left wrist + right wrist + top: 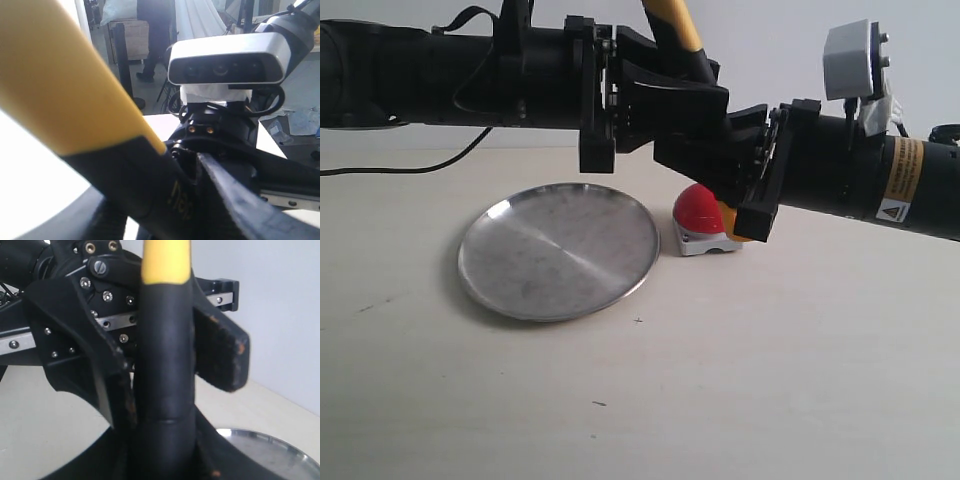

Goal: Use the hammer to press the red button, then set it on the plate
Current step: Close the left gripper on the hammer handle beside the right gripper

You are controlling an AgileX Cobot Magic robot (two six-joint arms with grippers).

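Observation:
The hammer (675,25) stands nearly upright in the air between the two arms, its yellow shaft running out of the top and its head out of view. My left gripper (695,90) is shut on the black grip (150,185), with a finger on either side (220,352). Just below it, my right gripper (690,150) is also shut on the grip (162,390). The red button (698,210) sits on its grey base under the grippers, untouched. The hammer's yellow-orange lower end shows in front of it. The metal plate (560,250) lies left of the button and holds nothing.
Both black arms reach in level from the sides and meet over the button. The right arm's grey wrist camera (850,60) sticks up from it. A black cable (410,168) trails along the pale table's back left. A wall stands behind the table.

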